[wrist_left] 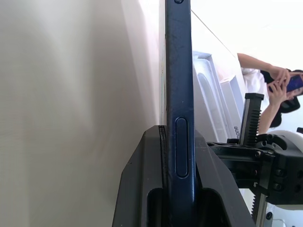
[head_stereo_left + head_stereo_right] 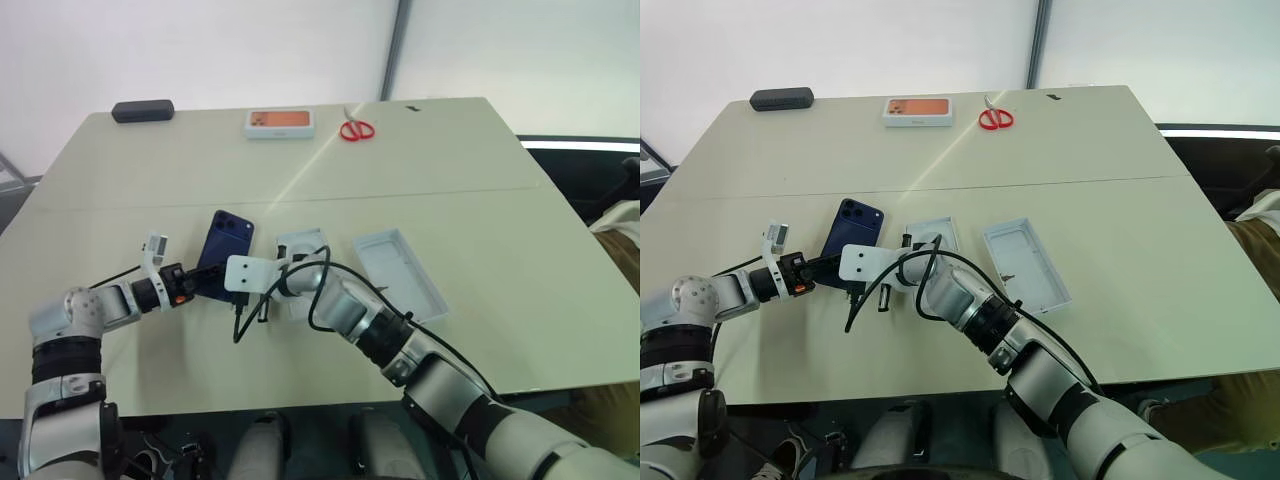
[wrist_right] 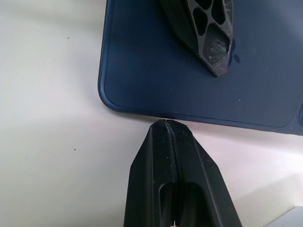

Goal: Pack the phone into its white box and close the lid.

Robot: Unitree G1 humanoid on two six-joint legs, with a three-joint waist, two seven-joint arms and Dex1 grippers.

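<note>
My left gripper (image 1: 177,189): clamped on the phone (image 2: 224,250), near end.
My right gripper (image 3: 166,130): pressed together, empty, touching the phone's edge.
White box (image 2: 303,262): just right of the phone, long axes roughly parallel.

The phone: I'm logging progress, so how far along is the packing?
Done: nothing packed. In hand: the left hand is shut on the phone, while the shut right hand touches its edge. Left: place it in the white box, then add the lid.

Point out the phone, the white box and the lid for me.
phone (image 2: 852,228): right eye view, on its blue back below the cameras.
white box (image 2: 940,233): right eye view, on its visible far end.
lid (image 2: 1026,262): right eye view, on its white inner floor.
</note>
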